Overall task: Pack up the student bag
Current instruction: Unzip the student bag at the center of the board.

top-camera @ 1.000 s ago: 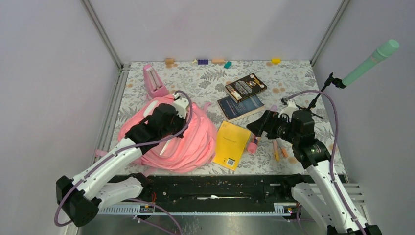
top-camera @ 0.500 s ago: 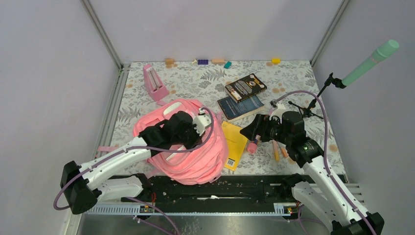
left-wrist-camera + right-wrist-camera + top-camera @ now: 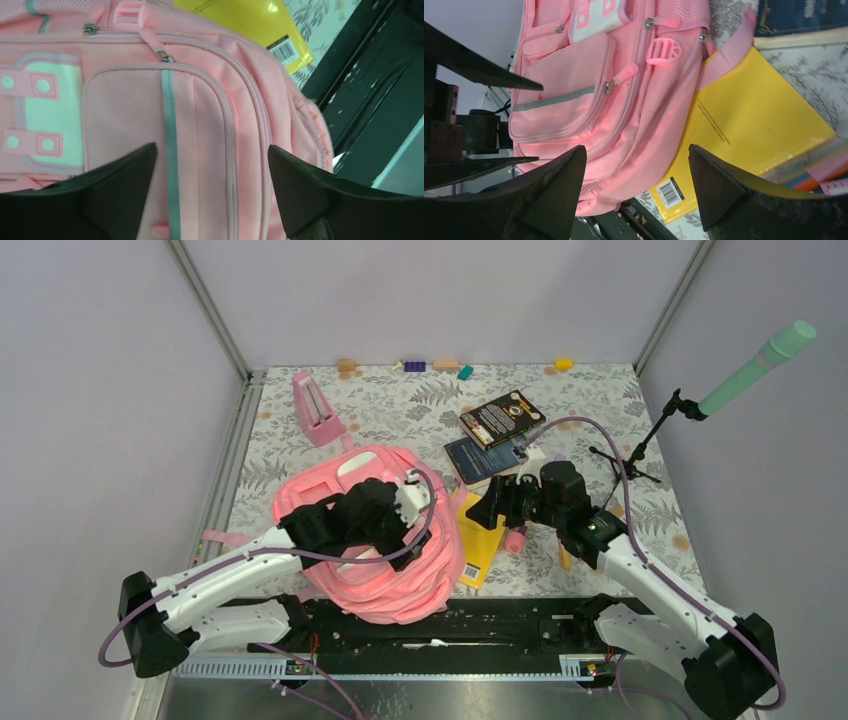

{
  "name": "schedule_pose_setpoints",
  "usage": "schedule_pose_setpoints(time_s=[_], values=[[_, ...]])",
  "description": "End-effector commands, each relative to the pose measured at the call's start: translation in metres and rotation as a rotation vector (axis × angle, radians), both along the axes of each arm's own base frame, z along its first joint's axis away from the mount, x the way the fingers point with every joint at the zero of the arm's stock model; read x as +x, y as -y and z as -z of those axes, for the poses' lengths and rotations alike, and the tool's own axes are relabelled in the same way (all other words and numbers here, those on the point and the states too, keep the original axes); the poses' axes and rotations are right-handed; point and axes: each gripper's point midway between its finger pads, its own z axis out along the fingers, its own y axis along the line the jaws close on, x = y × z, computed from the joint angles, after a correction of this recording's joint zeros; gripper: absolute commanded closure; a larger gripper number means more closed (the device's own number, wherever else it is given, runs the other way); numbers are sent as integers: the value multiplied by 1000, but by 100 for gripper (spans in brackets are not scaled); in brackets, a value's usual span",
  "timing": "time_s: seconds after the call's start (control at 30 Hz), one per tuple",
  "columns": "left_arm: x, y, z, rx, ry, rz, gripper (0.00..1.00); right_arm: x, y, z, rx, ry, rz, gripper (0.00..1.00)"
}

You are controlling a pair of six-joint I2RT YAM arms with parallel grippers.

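Pink backpack (image 3: 400,580) overlapping yellow book (image 3: 744,130), left fingers (image 3: 115,190) spread over its front pocket (image 3: 130,115), right fingers (image 3: 719,190) spread, gripping nothing.

I have both arms reaching in over the middle of the floral-patterned table (image 3: 400,405).
My left gripper (image 3: 418,502) sits above the large soft pink fabric backpack (image 3: 400,580), which overlaps the flat yellow paperback book (image 3: 483,545). My right gripper (image 3: 480,512) hangs over that book, close to the backpack's right edge.

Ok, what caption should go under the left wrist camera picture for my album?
Open left gripper above the pink student bag, a yellow book peeking out past its edge.
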Motion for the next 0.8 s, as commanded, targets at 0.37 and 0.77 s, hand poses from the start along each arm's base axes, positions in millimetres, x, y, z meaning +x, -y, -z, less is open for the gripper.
schedule_pose_setpoints(time_s=[0.37,0.77], values=[[46,-100,-29,-336,-125,-1017,2,56,-85,-19,-42,201,-216,18],[49,-199,13,-289,-74,-1410,1,50,-148,51,-304,75,-334,30]])
